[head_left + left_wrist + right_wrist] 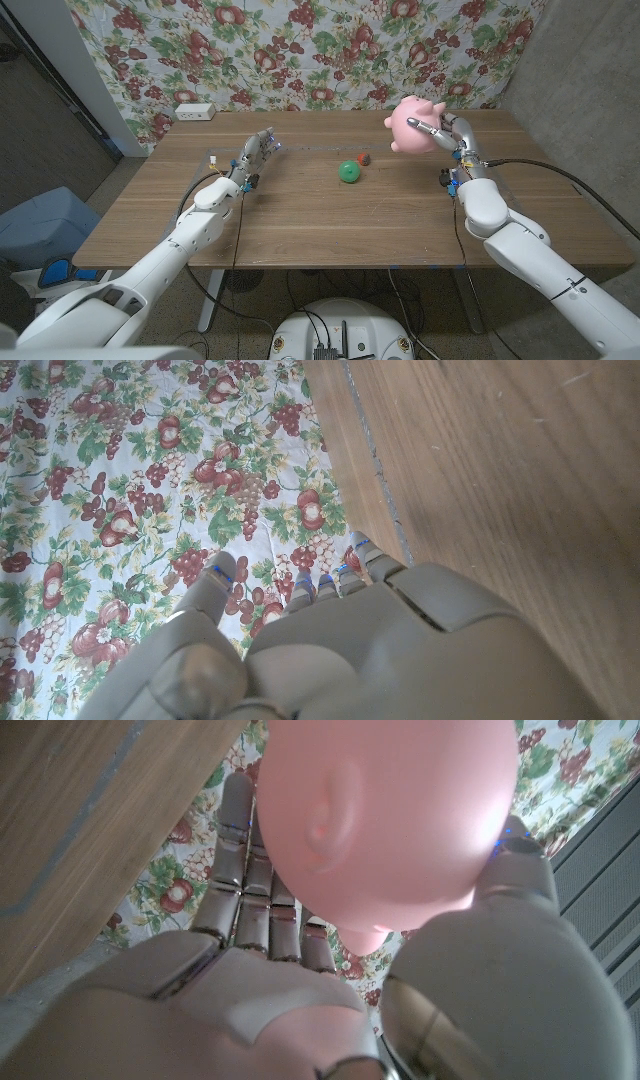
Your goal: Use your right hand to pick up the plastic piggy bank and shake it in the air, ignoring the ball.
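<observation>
Already past the pickup: right robot hand (447,133) has the piggy bank (413,124) gripped & lifted clear of the tabletop (330,215), up over the far right part near the back edge, w/ the floral cloth (300,45) behind it. Fingers (255,870) wrap one side of the body and the thumb presses the other, so the hold looks firm in the right wrist view. What's left, judging from this: the shaking itself, can't tell from one moment if it's underway. Pig is smooth pale pink plastic, round & bulgy, little ears on top, a stubby leg poking out of the shell; looks light & hollow. Green ball (349,172) sits untouched mid-tabletop, well apart from the pig, a small red bit (365,157) just beside it. Left robot hand (254,152) holds nothing, fingers loosely extended near the far left side
</observation>
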`<state>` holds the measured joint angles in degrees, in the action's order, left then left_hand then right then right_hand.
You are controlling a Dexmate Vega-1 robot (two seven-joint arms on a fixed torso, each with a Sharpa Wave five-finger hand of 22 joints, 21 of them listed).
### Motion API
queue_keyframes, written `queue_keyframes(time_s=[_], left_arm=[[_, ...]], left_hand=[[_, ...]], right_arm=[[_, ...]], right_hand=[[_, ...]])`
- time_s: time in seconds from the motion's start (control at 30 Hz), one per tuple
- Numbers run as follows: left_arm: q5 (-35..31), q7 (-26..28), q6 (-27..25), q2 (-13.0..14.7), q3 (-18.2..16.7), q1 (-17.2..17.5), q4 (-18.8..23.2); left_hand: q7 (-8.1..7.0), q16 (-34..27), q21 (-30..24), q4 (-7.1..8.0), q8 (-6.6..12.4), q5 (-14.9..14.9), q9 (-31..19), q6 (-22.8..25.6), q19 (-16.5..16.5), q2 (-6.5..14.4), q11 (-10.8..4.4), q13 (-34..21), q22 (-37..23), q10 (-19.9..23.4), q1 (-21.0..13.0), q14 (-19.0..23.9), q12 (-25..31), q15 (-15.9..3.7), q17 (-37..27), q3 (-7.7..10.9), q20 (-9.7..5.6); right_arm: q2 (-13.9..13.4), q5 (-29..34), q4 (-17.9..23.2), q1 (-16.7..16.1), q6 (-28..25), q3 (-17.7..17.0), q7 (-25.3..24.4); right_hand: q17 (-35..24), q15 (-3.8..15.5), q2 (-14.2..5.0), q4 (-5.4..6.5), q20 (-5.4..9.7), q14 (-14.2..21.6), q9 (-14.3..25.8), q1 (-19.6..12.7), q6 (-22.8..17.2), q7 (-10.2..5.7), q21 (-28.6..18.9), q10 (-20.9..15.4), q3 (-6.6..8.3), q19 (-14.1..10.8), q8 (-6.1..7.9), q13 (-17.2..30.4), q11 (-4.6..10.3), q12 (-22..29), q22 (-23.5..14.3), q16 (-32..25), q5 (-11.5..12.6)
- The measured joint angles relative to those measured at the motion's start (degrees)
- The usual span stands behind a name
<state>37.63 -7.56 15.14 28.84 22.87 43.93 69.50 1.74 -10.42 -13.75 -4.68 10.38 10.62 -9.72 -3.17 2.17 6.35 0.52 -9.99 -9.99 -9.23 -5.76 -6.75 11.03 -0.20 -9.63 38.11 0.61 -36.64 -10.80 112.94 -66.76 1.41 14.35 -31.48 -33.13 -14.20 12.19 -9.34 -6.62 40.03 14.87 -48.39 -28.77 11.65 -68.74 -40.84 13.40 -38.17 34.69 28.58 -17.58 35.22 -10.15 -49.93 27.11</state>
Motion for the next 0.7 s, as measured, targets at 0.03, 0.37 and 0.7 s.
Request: queue_keyframes(time_s=[0.03, 0.37, 0.7], left_arm=[[0.0, -0.1, 0.0, 0.0, 0.0, 0.0, 0.0], [0.0, -0.4, 0.2, -0.6, 0.1, -1.0, -1.6], [0.0, -0.8, 0.2, -1.0, 0.3, -1.8, -2.8]], left_hand=[[0.00, 0.0, 0.2, 0.00, 0.00, 0.0, 0.0, 0.0, 0.0, 0.0, 0.00, 0.0, 0.0, 0.0, 0.0, 0.0, 0.0, 0.00, 0.0, 0.00, 0.00], [0.00, 0.0, 0.2, 0.00, 0.00, 0.0, 0.0, 0.0, 0.4, -0.1, 0.00, 0.0, 0.0, 0.0, -0.1, 0.0, 0.0, 0.00, 0.0, 0.00, -0.01], [-0.31, 0.0, 0.4, 0.00, 0.00, 0.0, 0.0, 0.3, 0.4, -0.1, 0.00, 0.0, 0.0, 0.0, -0.1, 0.0, 0.0, 0.00, 0.0, 0.00, 0.00]], right_arm=[[1.3, 0.0, -0.6, -0.1, 0.0, -0.1, 0.0], [7.7, 1.1, -3.4, -0.2, 6.3, -0.7, -6.4], [10.4, 1.5, -4.8, 0.1, 7.8, -1.0, -7.7]], right_hand=[[0.0, 0.00, 0.00, 0.00, 0.00, 0.0, 0.0, 0.0, 0.0, 0.00, 0.0, 0.0, 0.00, 0.0, -0.01, 0.0, 0.00, 0.0, 0.0, 0.0, 0.0], [0.0, 0.00, 0.00, 0.00, 0.00, 0.0, 0.0, 0.0, 0.0, 0.00, 0.0, 0.0, 0.00, 0.0, -0.26, 0.0, 0.00, 0.0, 0.3, 0.0, 0.0], [0.0, 0.00, 0.00, 0.00, 0.00, 0.0, 0.0, 0.0, 0.0, 0.00, 0.0, 0.0, 0.00, 0.0, -0.35, 0.0, 0.00, 0.0, 0.3, 0.0, 0.0]])
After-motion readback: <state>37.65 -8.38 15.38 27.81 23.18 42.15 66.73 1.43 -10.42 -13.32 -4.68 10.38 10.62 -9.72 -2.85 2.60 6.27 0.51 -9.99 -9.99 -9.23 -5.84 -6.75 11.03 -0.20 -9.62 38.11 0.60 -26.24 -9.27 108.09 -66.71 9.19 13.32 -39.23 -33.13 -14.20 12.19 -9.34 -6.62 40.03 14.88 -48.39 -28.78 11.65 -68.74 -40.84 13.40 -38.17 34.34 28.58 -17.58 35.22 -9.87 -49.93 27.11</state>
